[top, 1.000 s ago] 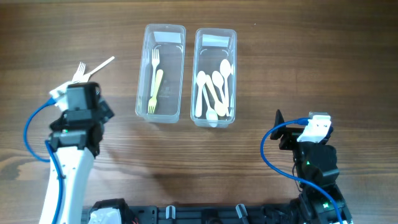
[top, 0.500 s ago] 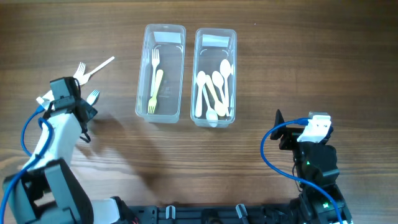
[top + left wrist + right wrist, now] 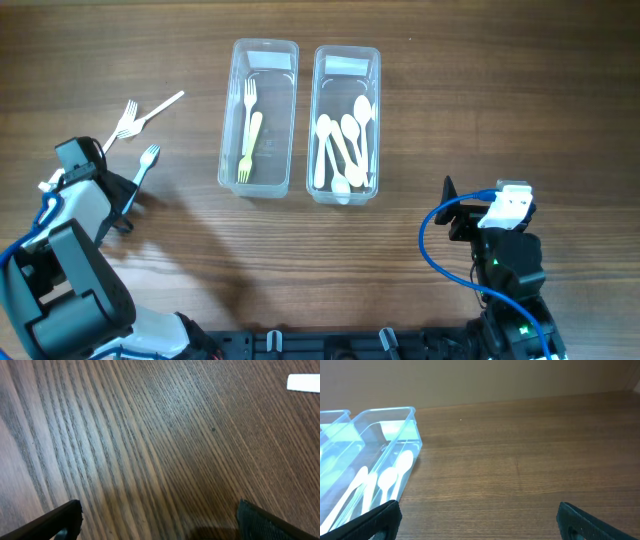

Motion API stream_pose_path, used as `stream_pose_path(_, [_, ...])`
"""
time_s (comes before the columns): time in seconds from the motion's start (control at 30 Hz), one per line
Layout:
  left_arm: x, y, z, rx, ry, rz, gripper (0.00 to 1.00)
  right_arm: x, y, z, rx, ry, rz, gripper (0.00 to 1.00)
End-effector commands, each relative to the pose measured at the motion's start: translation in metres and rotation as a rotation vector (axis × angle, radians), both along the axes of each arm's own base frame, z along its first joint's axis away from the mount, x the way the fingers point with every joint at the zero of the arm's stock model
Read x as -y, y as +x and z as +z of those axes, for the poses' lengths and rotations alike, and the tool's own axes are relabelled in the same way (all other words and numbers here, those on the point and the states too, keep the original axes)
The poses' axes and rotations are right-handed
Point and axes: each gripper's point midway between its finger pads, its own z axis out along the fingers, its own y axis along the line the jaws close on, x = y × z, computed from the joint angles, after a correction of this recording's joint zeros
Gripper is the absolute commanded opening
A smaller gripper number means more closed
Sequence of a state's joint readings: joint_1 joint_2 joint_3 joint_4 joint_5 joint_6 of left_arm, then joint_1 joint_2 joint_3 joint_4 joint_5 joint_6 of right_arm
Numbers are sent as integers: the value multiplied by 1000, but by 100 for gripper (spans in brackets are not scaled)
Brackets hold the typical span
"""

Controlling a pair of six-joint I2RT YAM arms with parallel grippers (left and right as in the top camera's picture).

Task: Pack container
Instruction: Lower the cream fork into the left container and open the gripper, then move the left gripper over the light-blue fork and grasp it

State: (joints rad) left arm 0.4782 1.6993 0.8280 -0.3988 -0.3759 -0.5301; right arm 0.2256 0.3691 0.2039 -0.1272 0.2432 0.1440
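Observation:
Two clear containers stand side by side at the back. The left container (image 3: 232,120) holds one white and one pale yellow fork (image 3: 249,135). The right container (image 3: 377,120) (image 3: 395,440) holds several white spoons (image 3: 345,145) (image 3: 385,480). Two white forks (image 3: 140,115) and a pale blue fork (image 3: 147,160) lie loose on the wood, left of the containers. My left gripper (image 3: 125,200) (image 3: 160,525) is open over bare wood, just below and left of the blue fork. My right gripper (image 3: 452,205) (image 3: 480,520) is open and empty, right of and nearer than the spoon container.
A small white end (image 3: 303,382), too little of it in view to name, shows at the top right of the left wrist view. The second container's corner (image 3: 332,417) sits at the far left of the right wrist view. Blue cables (image 3: 430,250) loop beside each arm.
My left arm has swung left and back toward the near edge, away from the loose forks, uncovering the pale blue fork. The right arm has not moved.

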Motion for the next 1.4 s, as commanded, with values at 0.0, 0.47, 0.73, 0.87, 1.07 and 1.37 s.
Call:
stream_pose_path(0.0, [23,-15,-25,-71,-136,-11,100,-2,0,1,5,-9,11,100])
stream_pose_path(0.47, [74,-25,-34,-76,-353,73,100,-2,0,1,5,-9,11,100])
stream_pose_path(0.73, [100,-2,-29,-87,-271,-80,100,-2,0,1,5,-9,11,100])
stream_pose_path(0.87, [79,0,0,-44,-137,-67,100,-2,0,1,5,-9,11,100])
stream_pose_path(1.07, [74,18,69,202,-66,-58,99,-2,0,1,5,-9,11,100])
stream_pose_path(1.37, [80,91,85,492,-117,-140,91,-2,0,1,5,-9,11,100])
